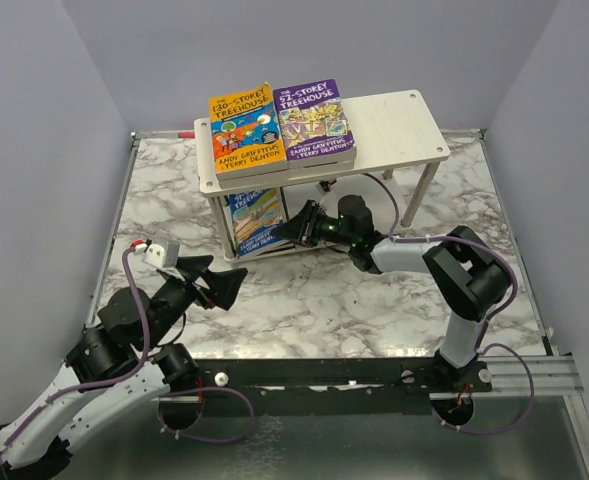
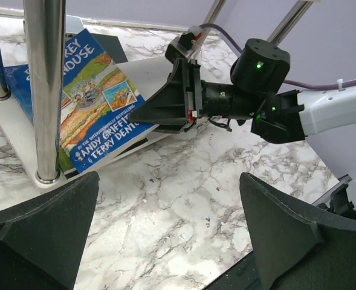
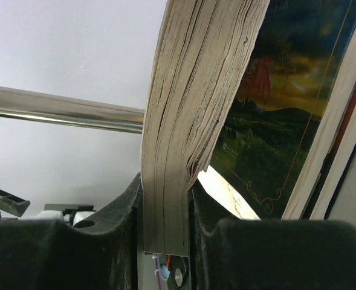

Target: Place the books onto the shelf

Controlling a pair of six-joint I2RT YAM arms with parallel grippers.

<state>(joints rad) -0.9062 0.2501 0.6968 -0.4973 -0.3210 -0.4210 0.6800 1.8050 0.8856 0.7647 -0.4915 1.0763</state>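
Bare board lies open at the right end of the shelf point(image 1: 404, 125); the orange book point(image 1: 242, 130) and purple book point(image 1: 314, 120) fill the left. Below, the right gripper point(image 1: 296, 228), clamped on a tilted blue book point(image 2: 93, 103), and its arm point(image 1: 414, 255) block the front gap between the silver legs point(image 2: 45, 90). Marble table point(image 1: 324, 300) lies bare before the wide-spread left gripper point(image 2: 168, 181).

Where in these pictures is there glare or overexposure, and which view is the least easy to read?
Top external: soft, even light, sharp, faint shade under the shelf. Left wrist: bright reflection streaks on the silver leg; the blue book is sharp. Right wrist: hardest to read, the clamped book between the fingers fills the middle of the frame, the wall behind is washed out.
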